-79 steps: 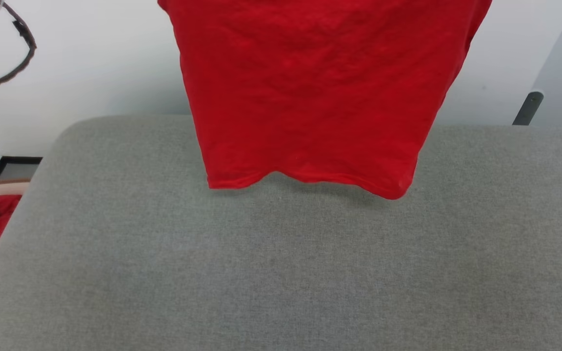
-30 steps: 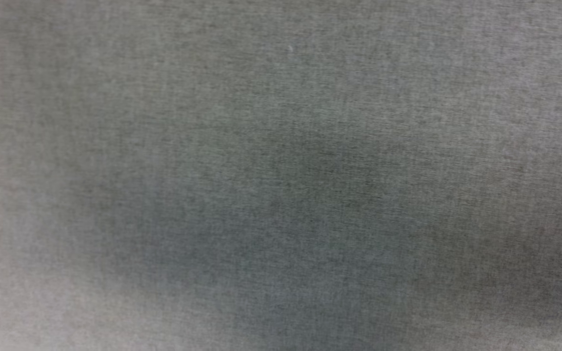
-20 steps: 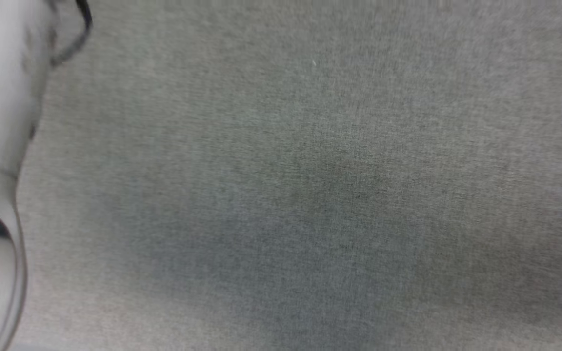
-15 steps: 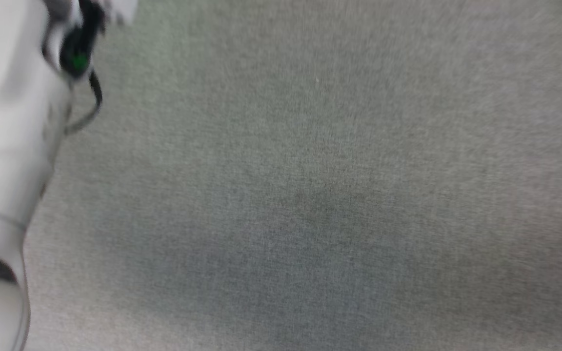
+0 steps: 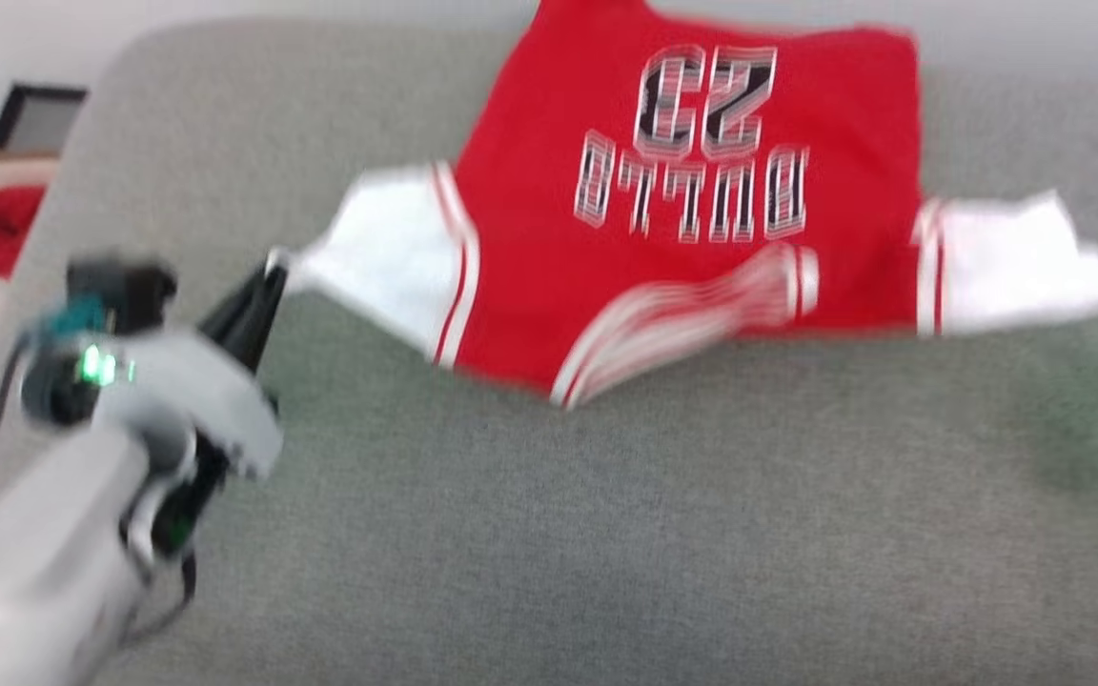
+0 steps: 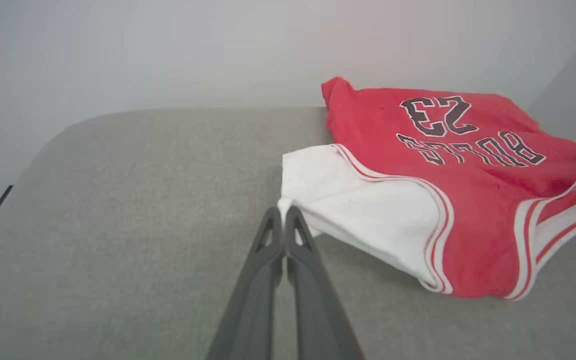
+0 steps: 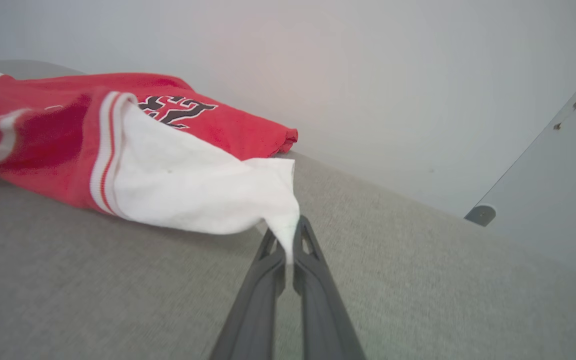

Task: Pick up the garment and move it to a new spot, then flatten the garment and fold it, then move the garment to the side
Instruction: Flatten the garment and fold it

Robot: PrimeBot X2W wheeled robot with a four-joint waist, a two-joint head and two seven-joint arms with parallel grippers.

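Grey cushion (image 5: 549,534) is being used as the work surface, with a pale wall (image 6: 168,50) behind its far edge. Garment (image 5: 701,267) is being held spread over the cushion's far half. Its body is lying on the fabric against the far edge, print up, "23" toward that edge and striped collar toward the near edge. Long axis, sleeve to sleeve, is being kept parallel to the cushion's far edge.

Left-side sleeve (image 6: 358,200) is being pinched at its tip by the left gripper (image 6: 283,212), fingers closed on white cloth. Right-side sleeve (image 7: 193,190) is being pinched the same way by the right gripper (image 7: 293,225). Both sleeve tips are being carried just off the cushion.

From each pair of fingers the garment is lying inward and toward the far edge. Neither arm is being favoured: one is stationed at each end, well apart.

Judgement: flattening is being set up. An even pull back toward the near edge is being called for next, while lowering. An uneven pull is being risked, which would skew the body on the cushion.
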